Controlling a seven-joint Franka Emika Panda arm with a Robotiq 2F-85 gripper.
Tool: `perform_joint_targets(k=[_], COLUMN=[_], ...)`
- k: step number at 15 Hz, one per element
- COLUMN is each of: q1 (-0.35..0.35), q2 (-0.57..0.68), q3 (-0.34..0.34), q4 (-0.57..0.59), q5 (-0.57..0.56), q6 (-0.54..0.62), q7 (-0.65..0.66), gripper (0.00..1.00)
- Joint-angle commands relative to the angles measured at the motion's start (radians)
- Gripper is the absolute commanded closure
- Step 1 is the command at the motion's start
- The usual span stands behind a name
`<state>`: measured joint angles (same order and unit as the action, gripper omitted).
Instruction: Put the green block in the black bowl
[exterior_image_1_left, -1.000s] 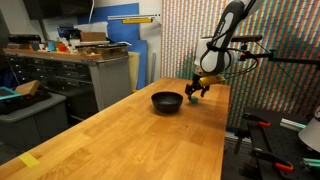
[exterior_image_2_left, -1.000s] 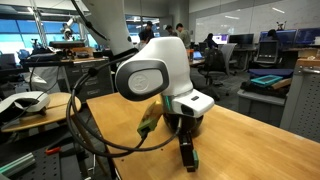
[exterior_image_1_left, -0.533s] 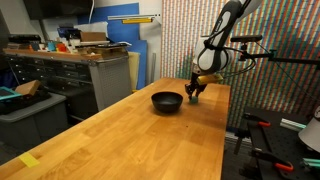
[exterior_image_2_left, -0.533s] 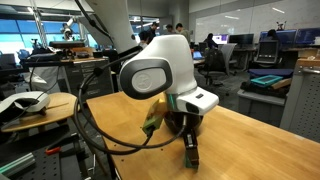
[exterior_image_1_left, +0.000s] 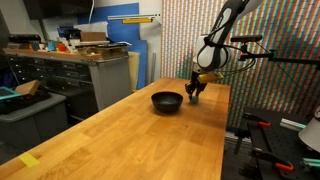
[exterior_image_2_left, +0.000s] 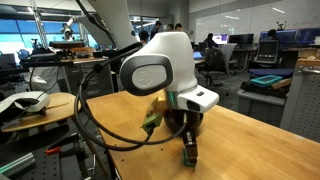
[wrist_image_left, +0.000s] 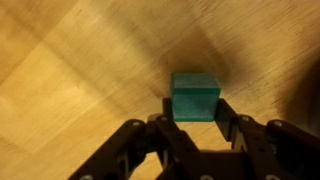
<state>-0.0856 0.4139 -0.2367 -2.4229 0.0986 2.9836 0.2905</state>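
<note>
Step in hand: the grasp of the green block.

Tool state: in the wrist view the tool is drawn in to about the block's width, with one finger at each of the block's two sides and apparently touching it. We take this as closed on the block. How firmly it is pinched cannot be read. The block lies near the fingertips, not deep between them, and bare worktop lies all round it. We cannot tell whether the block rests on the wood or is just clear of it.

Location: in an exterior view the tool hangs low over the far end of the worktop, just beside the black bowl and not over it. The block therefore sits beside the bowl, outside its rim.

Next move, our judgement: lift straight up until the block clears the rim, make a short sideways carry over the bowl's middle, lower, then open. With the hold so near the fingertips, a slow lift seems wise.

View comparison:
- The wrist view best shows the block and the finger spacing; what looks like the bowl's dark edge shows at its right.
- The exterior view with the whole bowl gives the tool-to-bowl relation, but the block looks small there.
- The close exterior view shows the tool pointing down near the wood. The wrist housing fills much of that picture, but the block at the fingertips and part of the bowl can be picked out.
</note>
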Motion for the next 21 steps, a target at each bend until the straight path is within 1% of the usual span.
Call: perform_joint_targets(k=[1,4,6,8,10,13,16,18,21], q1=[0.034,0.076,0.089,0.089,0.093,0.107,0.128,0.150,0.176], q2=[-0.099,-0.165,-0.207,-0.229,-0.234,-0.205,-0.140,-0.083,0.008], q3=[-0.042,-0.079,-0.076,-0.047,-0.006,0.060,0.114,0.122,0.112], q4=[-0.010,0.010,0.032,0.059,0.083,0.117,0.148,0.171,0.211], q5=[-0.028,-0.097,-0.148,-0.180,-0.183,-0.172,-0.168,-0.191,-0.200], q6=[-0.084,-0.151,-0.198,-0.234,-0.261,-0.279,-0.257,-0.243,-0.226], q7=[-0.014,0.011,0.025,0.030,0.025,0.013,0.010,0.025,0.025], gripper=[0.79,0.79,0.79,0.79,0.79,0.79,0.79,0.79,0.79])
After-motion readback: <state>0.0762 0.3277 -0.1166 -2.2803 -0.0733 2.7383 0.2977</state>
